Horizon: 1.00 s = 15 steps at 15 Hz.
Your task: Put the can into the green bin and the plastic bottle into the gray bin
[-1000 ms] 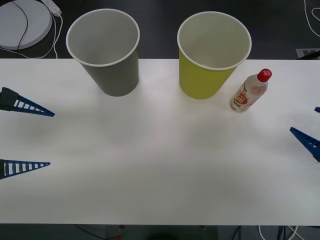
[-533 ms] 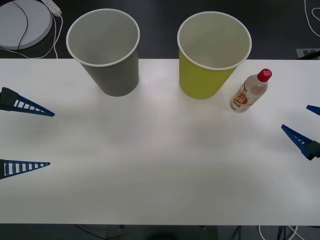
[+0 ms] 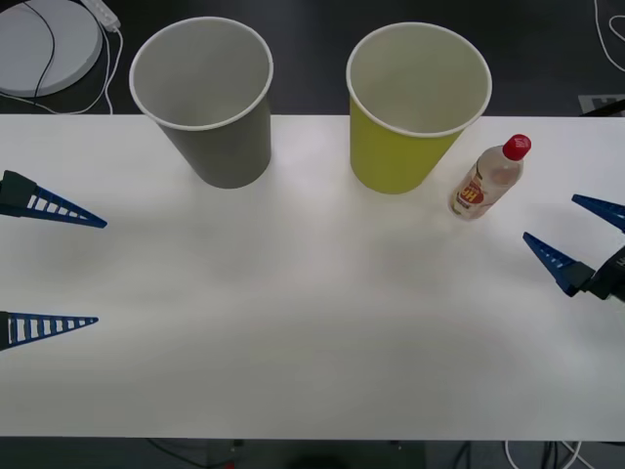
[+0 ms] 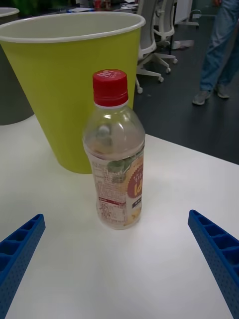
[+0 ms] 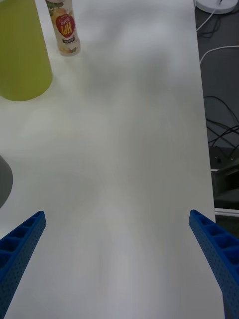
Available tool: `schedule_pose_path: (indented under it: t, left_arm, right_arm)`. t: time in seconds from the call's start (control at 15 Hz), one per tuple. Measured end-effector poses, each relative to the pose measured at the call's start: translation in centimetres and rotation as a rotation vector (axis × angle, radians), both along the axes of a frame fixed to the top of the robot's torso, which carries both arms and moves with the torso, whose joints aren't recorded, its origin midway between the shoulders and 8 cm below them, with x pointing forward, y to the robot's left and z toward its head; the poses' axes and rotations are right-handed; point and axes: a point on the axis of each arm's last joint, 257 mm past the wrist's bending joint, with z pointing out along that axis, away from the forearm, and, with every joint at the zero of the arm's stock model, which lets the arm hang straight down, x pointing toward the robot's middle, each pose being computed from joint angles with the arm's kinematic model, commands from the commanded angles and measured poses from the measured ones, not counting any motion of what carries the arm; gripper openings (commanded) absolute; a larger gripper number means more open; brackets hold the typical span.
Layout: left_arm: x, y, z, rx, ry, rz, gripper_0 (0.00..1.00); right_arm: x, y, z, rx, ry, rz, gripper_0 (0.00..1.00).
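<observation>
R pincer (image 3: 566, 233), fingers apart, has moved in twd plastic bottle (image 3: 487, 177); L pincer (image 3: 93, 271) apart, unmoved.

Office-type room with a robot test bench in it.

Evidence: white table (image 3: 312, 332) over dark carpet-like floor (image 3: 547, 59). Right wrist view has white swivel office chairs (image 4: 157, 42) on castors behind the table, plus a person's legs (image 4: 221, 55) in jeans and sneakers standing on the floor. Loose white cables (image 3: 610, 29) run across the floor at the far side, and black cables (image 5: 219, 129) lie beside the table edge. A round white device (image 3: 44, 44) with a cord sits on the floor at far left.
</observation>
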Motion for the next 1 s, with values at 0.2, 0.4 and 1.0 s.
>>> schedule_pose_path:
  t: [0.2,0.4,1.0]
  left_arm:
    - [0.0,0.0,0.0,0.000,0.000,0.000,1.00]
    - [0.0,0.0,0.0,0.000,0.000,0.000,1.00]
    - [0.0,0.0,0.0,0.000,0.000,0.000,1.00]
  right_arm:
    - [1.5,1.1,-0.6,0.016,0.001,0.005,1.00]
    - [2.9,2.0,-0.7,0.021,-0.005,0.003,1.00]
    - [6.3,4.0,-0.4,0.007,-0.017,-0.036,1.00]
